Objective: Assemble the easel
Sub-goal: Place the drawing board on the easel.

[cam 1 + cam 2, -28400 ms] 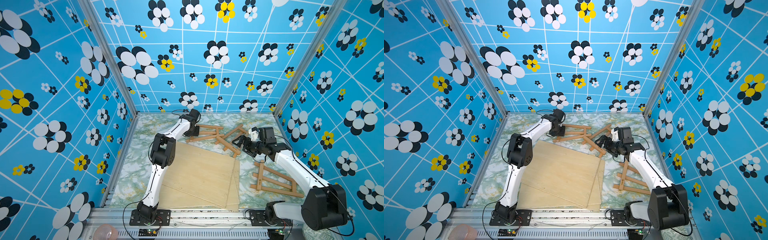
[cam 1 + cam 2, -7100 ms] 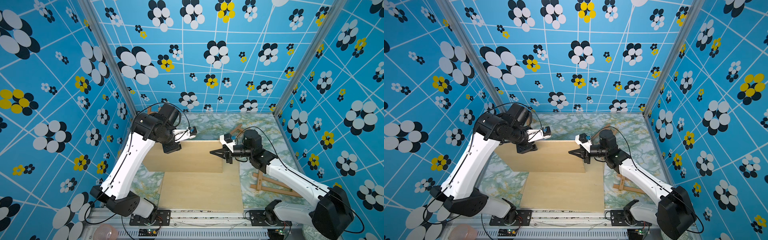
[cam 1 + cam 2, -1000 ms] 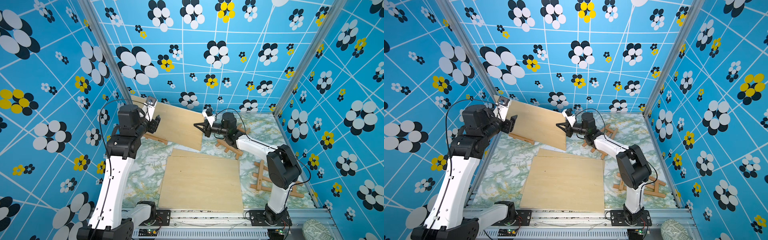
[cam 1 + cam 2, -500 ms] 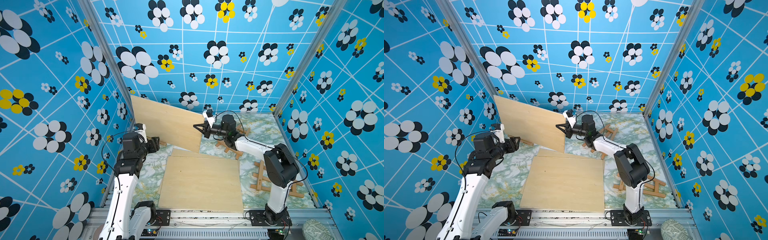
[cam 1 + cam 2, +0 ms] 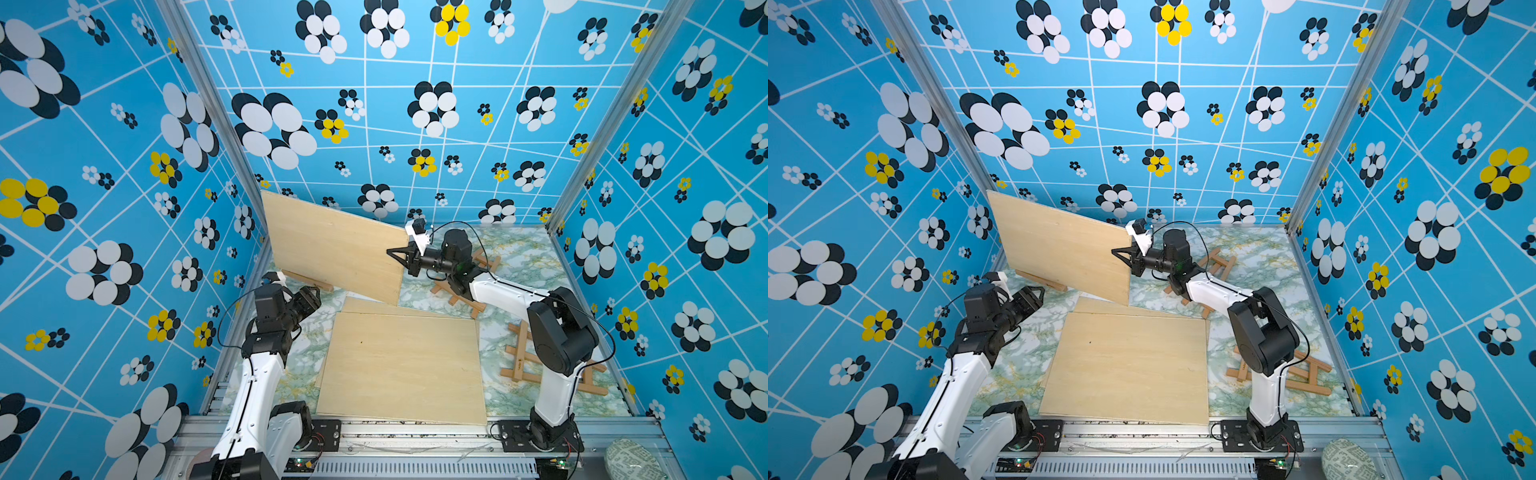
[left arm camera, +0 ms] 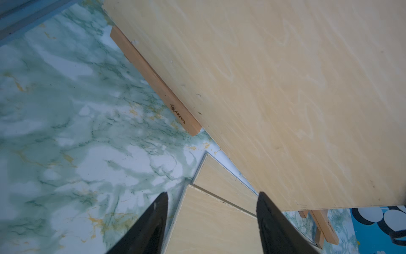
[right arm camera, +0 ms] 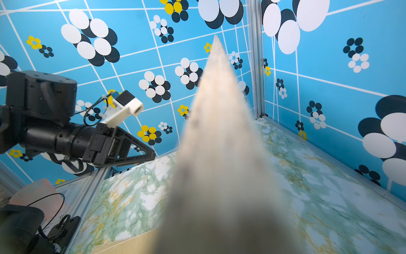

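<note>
Step in hand: judged to be seating the upright board [image 5: 336, 245] on the easel ledge [image 5: 307, 280].
Right gripper [image 5: 390, 251]: jaws clamped on the board's side edge. In its wrist view the sheet runs straight out ahead of the tool, edge-on.
Left gripper [image 6: 212, 194]: jaws apart, holding nothing. The board hangs ahead of and above its fingertips, clear of them.
Board position: on edge and canted, the corner nearest the right gripper lowest.
Ledge: ahead of the left gripper, partly tucked behind the board's lower edge. Whether they touch cannot be told.
Method: level the board from the clamped edge, then lower it evenly. The left gripper should steady the free end.
Caution: a single-edge clamp lets a wide sheet swing. The flat boards [image 6: 215, 224] lie to the right of the left fingertips.
</note>
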